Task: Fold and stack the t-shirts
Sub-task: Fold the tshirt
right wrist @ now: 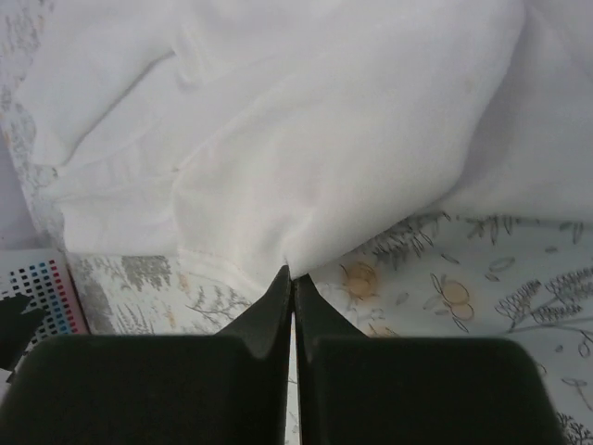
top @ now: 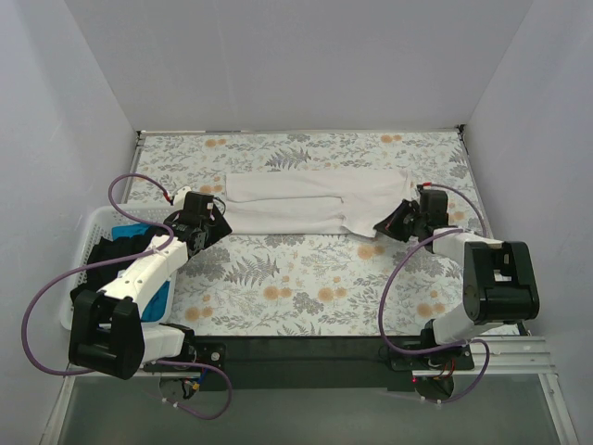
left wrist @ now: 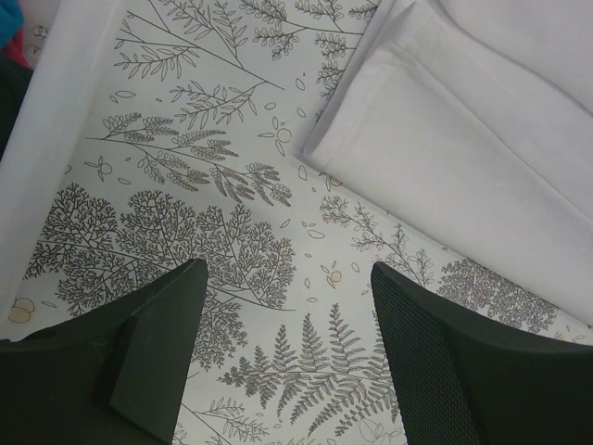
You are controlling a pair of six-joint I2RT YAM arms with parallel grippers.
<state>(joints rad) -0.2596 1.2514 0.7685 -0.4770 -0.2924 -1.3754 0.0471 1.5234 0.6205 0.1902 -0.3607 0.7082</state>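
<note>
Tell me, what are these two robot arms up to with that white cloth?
They are folding laundry. A white t-shirt lies partly folded across the far side of the tablecloth. The right arm's fingers are shut, pinching its right end; the left arm's fingers are open above the tablecloth near its left corner, not touching it. A blue shirt and a black shirt wait in the basket.

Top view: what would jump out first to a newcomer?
A long white t-shirt lies partly folded across the far half of the floral tablecloth. The right gripper pinches its right end, while the left gripper hangs open beside its left end. A white basket holding blue and black cloth sits at the left edge.
</note>
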